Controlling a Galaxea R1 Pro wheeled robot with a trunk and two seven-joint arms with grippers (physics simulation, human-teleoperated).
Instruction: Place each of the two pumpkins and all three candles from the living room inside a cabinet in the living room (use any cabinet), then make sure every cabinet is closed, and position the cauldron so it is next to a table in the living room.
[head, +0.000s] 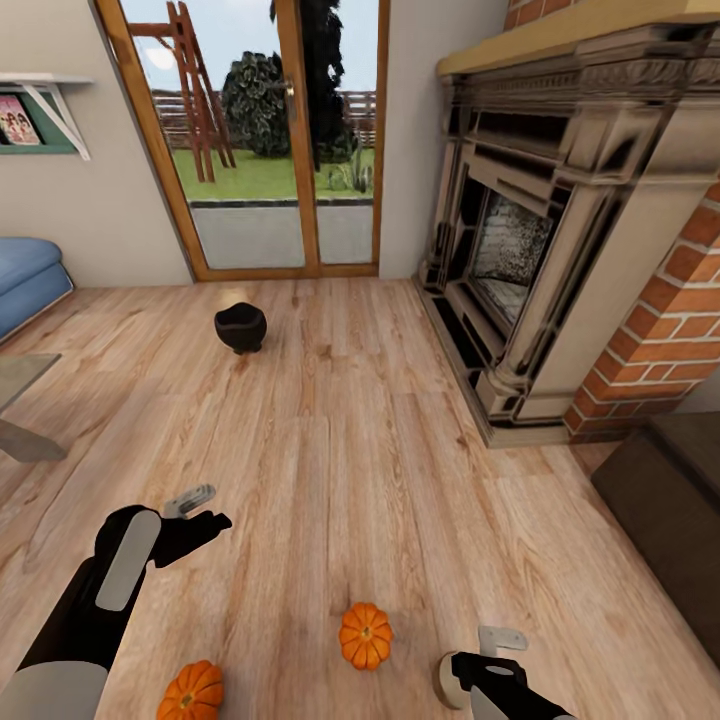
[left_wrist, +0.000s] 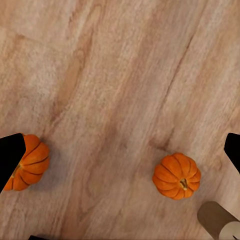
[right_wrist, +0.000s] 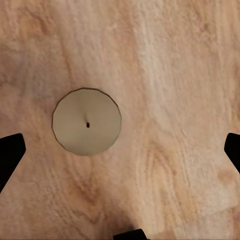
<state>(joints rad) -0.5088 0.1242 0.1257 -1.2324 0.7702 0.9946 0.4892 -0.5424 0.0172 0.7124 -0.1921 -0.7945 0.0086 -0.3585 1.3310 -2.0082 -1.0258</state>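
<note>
Orange ribbed pumpkins with dark stems. Glossy black cauldron. Pale beige candle, dark wick dot at centre. Light brown wood-grain plank floor. Red brick with pale mortar on fireplace, dark brown and cream carved surround. Blue sofa. Orange-brown door frame. Black grippers with grey fingers. Dark brown cabinet.
</note>
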